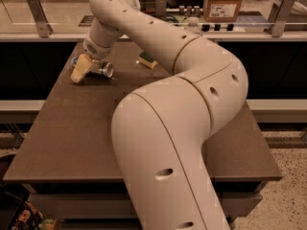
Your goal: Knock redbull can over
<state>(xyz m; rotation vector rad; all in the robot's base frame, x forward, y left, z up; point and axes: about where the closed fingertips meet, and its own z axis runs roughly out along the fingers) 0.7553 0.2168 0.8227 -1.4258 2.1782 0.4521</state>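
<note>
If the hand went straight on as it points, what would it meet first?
The hand, at the table's far left, points down: probably the table first; the can lies close beside it.

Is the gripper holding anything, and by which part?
No, nothing; the gripper covers one end of the redbull can, which lies at the table's far left.

Cream-white arm (192,80) has fat rounded links, dark holes, tan gripper (80,70) at far-left of table (62,138).

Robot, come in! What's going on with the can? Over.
Gripper low over the table's far corner, right by the can. Can lying on its side. Sponge sits apart, not in the way.
</note>
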